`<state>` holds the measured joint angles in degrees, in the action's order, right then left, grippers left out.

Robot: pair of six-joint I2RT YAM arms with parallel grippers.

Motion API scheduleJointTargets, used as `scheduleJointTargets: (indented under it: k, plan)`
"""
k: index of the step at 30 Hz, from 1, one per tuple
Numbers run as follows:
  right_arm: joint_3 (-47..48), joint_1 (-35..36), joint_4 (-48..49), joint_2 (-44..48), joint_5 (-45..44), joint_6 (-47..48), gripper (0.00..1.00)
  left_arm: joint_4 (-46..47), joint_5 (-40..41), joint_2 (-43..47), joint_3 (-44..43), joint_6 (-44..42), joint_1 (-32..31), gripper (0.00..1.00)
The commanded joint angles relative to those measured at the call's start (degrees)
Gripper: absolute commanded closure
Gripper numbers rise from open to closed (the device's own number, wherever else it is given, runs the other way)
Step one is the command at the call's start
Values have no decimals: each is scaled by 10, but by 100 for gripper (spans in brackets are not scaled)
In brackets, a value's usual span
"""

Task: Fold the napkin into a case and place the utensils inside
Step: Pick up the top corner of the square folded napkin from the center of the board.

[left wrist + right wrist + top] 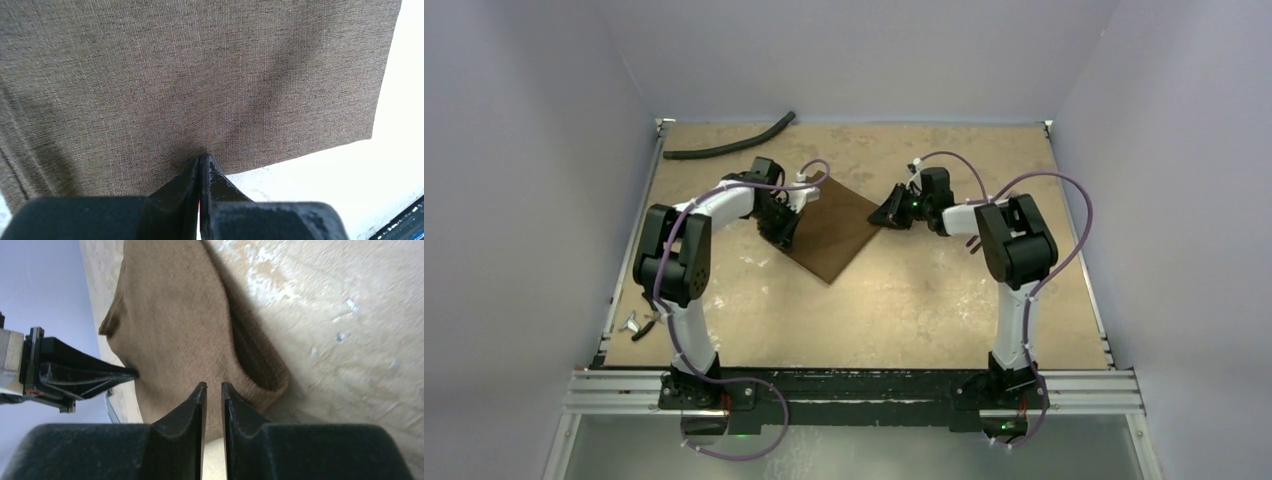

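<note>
Left gripper (pixel 201 157): jaws together, pinching the near edge of the napkin (pixel 829 225). Right gripper (pixel 213 385): thin gap between the jaws at the napkin's right corner, and I can't tell if cloth is caught. The napkin lies mid-table (pixel 904 300) between both arms, partly raised. The utensils (pixel 639 325) are well apart, under the right arm. Risks as I see them: the left pinch is only on the hem, so a pull could slip it. An uneven pull would skew the fold.
</note>
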<state>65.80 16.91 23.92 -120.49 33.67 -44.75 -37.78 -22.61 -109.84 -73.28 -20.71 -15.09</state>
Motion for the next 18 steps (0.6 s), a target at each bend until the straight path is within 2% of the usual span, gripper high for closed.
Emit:
scheduleJointTargets:
  k: [1,6,10,18]
  plan:
    - [-21,14,52,67,-6,-13,78,-34,-20,22,-46,-30,6,100]
    - [6,59,46,81,4,-10,78,-60,-65,32,-85,-8,8,100]
    - [19,68,40,48,11,-13,86,-45,-61,20,-89,12,18,100]
    - [7,66,58,-17,29,-23,92,-1,-19,-4,-65,18,115,100]
